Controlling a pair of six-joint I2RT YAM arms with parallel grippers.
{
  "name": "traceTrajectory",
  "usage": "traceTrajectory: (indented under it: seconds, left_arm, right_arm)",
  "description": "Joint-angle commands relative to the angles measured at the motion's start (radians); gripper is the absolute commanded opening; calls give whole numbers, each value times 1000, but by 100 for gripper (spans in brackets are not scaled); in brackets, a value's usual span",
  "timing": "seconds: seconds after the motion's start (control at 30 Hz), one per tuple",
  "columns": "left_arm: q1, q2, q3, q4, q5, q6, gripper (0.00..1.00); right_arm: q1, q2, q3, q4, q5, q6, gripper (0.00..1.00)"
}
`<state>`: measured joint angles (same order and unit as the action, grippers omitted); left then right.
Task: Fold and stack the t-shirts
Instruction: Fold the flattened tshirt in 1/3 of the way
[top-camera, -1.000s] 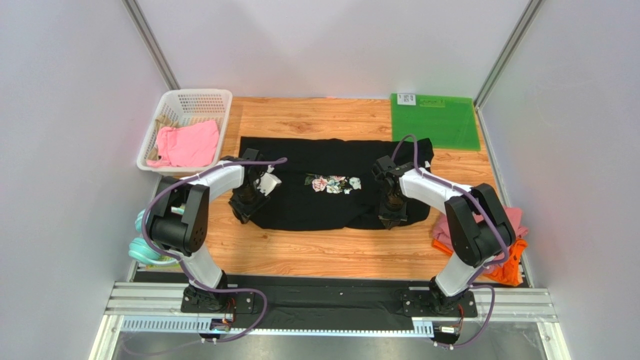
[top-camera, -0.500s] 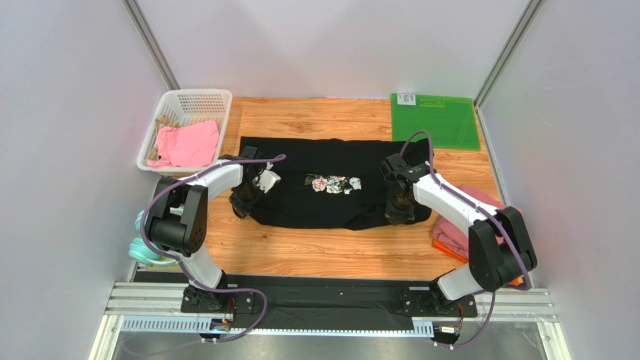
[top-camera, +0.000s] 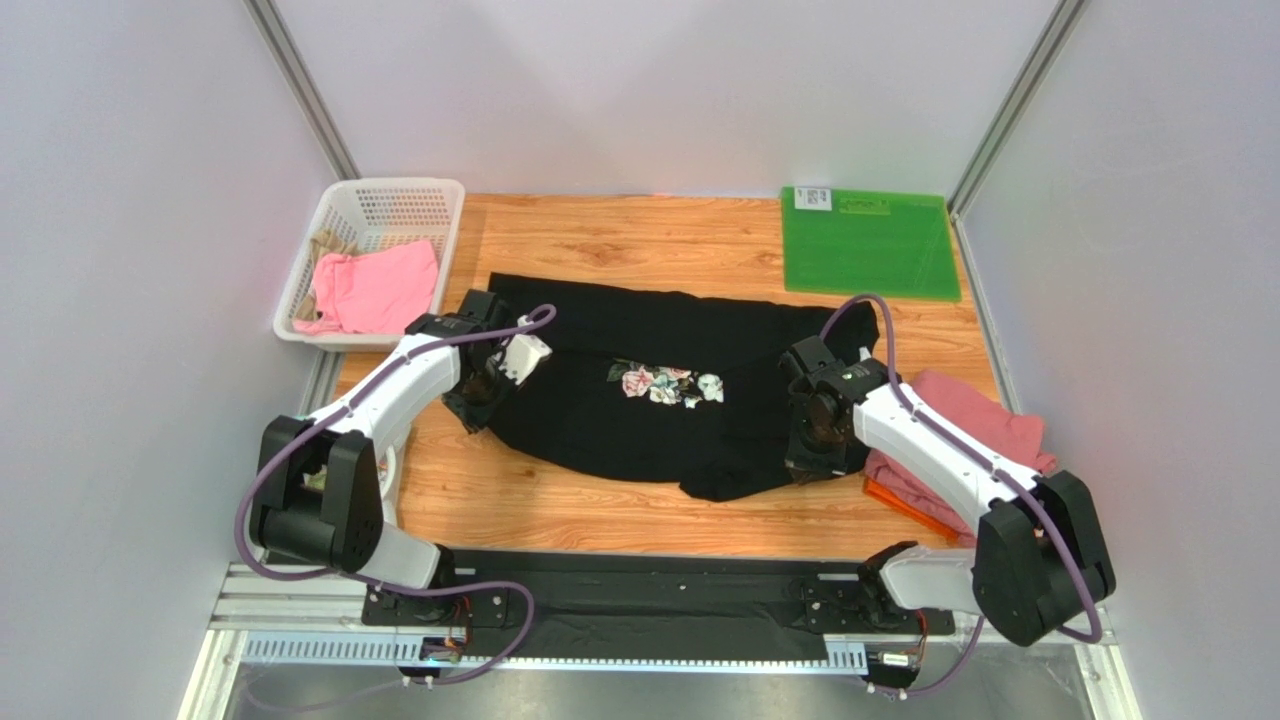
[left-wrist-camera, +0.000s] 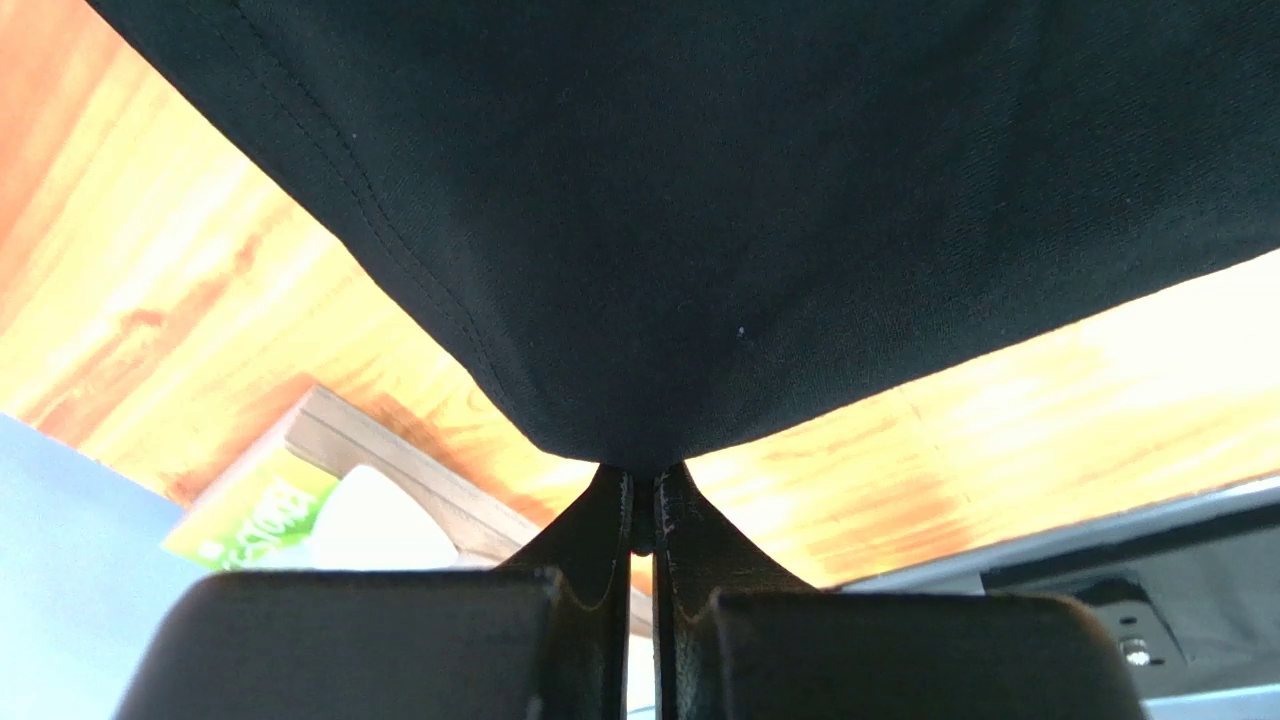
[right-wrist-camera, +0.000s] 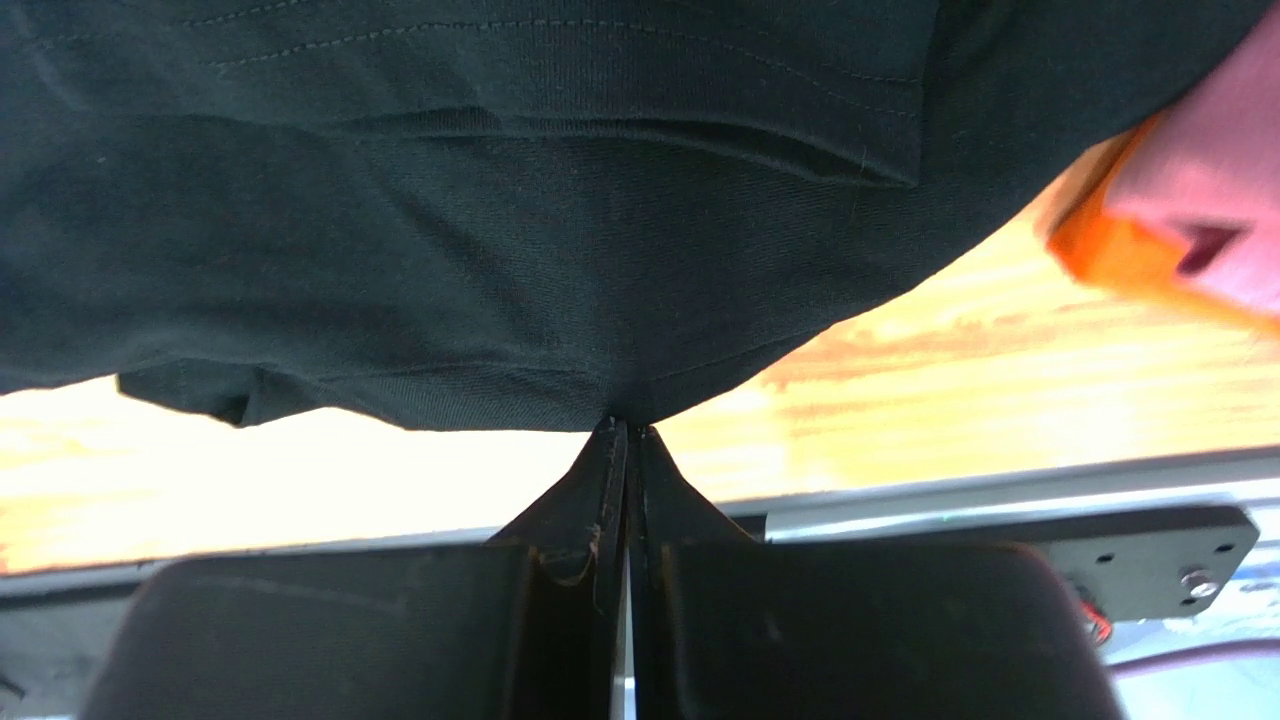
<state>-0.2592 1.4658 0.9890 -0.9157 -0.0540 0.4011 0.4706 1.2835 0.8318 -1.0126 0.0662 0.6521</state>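
Note:
A large black t-shirt (top-camera: 646, 413) with a floral chest print (top-camera: 672, 384) lies spread across the middle of the wooden table. My left gripper (top-camera: 478, 402) is shut on its left edge; in the left wrist view the black cloth (left-wrist-camera: 721, 225) hangs from my closed fingertips (left-wrist-camera: 643, 483). My right gripper (top-camera: 809, 444) is shut on the shirt's right side, with the cloth (right-wrist-camera: 451, 255) pinched at my fingertips (right-wrist-camera: 625, 435). A dusty-pink t-shirt (top-camera: 984, 428) lies over an orange one (top-camera: 887, 492) at the right edge. Both show in the right wrist view, pink (right-wrist-camera: 1202, 165) above orange (right-wrist-camera: 1112, 248).
A white basket (top-camera: 383, 203) at the back left holds a bright pink cloth (top-camera: 376, 288). A green mat (top-camera: 869, 240) lies flat at the back right. Grey walls close in both sides. A teal object (top-camera: 289, 503) sits by the left arm's base.
The right gripper has pulled the black shirt's near edge toward the front, down and right. The left gripper has shut on the cloth. The shirt now lies skewed and bunched at its front.

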Motion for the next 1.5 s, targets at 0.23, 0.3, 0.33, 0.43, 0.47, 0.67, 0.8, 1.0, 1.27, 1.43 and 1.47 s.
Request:
traceTrajectory:
  seconds: [0.23,0.3,0.33,0.43,0.47,0.67,0.8,1.0,1.27,1.43,1.47]
  left_arm:
    - [6,-19,-32,-17,16,7,2]
    - [6,-15,-27,-14,7,11,2]
    - [8,-13,-27,-6,3,15,3]
    - [14,5,-16,1,-7,21,11]
    - [15,11,-1,0,-7,21,20]
    - [15,7,201,-123,120,-5,54]
    - [15,45,385,-228,192,-13,72]
    - [15,263,523,-147,161,-79,75]
    - [26,589,753,-123,123,-125,65]
    - [43,708,897,-140,117,-139,64]
    - [46,721,916,-149,115,-139,64]
  right_arm:
    - [25,-59,10,-52,-8,83,2]
    - [25,-26,41,-52,-41,78,4]
    - [25,-13,50,-57,-51,69,8]
    - [25,34,108,-89,-34,37,32]
    - [25,42,134,-102,-23,26,35]
    - [-33,124,398,-172,29,-43,36]
    - [-127,230,538,-167,57,-83,36]
    - [-254,447,656,-94,103,-108,35]
    - [-314,617,721,-35,99,-82,31]
    - [-336,709,794,-34,127,-74,30]
    - [-348,724,808,-35,129,-75,30]
